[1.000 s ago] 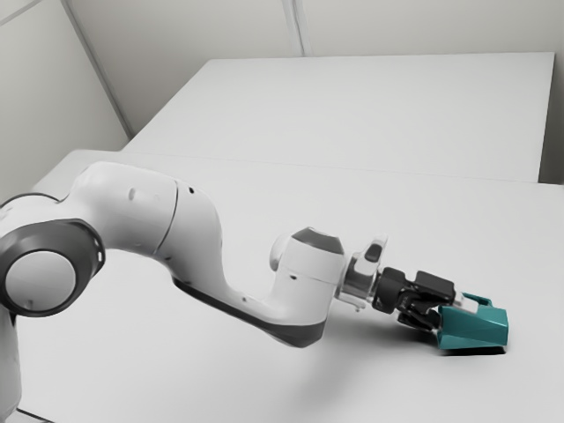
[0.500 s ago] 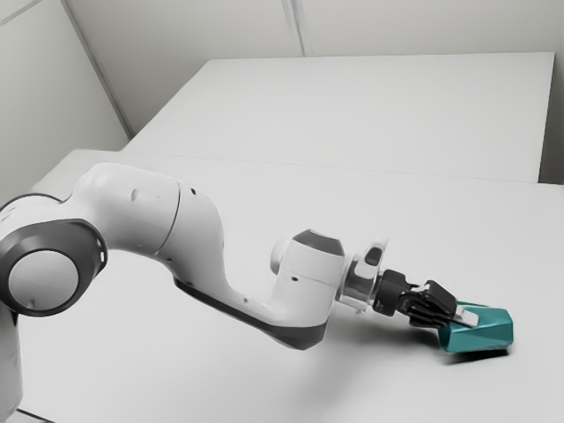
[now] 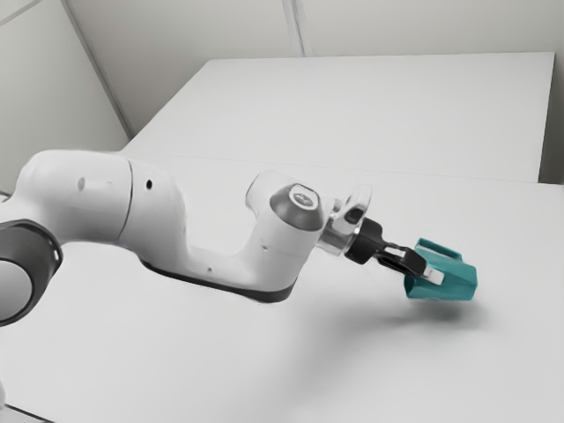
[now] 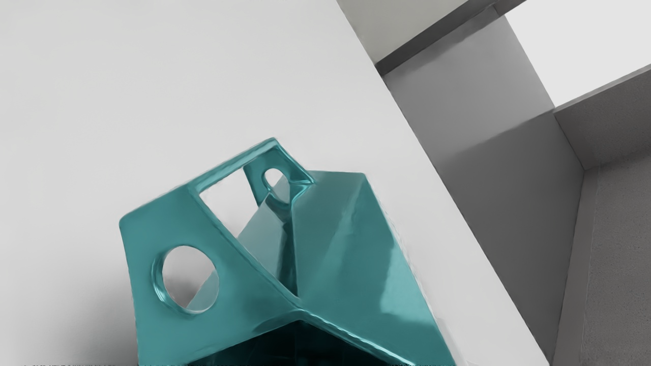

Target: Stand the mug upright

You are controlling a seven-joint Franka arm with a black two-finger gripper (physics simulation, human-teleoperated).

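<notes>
In the exterior view, my gripper (image 3: 430, 274) is shut on the teal mug (image 3: 456, 280), a pale fingertip lying against its side near the rim. The mug is held on its side just above the table, its open end facing my hand and its base pointing toward the exterior view's right. Its handle (image 3: 438, 248) is on the upper, far side. In the wrist view the angular mug (image 4: 351, 244) shows its dark opening toward the hand, with the pierced handle (image 4: 234, 161) beside the body. The other fingertip is hidden in the exterior view.
The white table (image 3: 370, 370) extends around and below the mug, with a soft shadow under it. Another white table surface (image 3: 352, 115) lies farther back, before pale walls (image 3: 423, 26). Beyond the table edge, the wrist view shows grey walls (image 4: 498, 203).
The mug has risen off the table with my gripper, moving back and toward the exterior view's left. The hand has turned, and the handle now shows above the body.
</notes>
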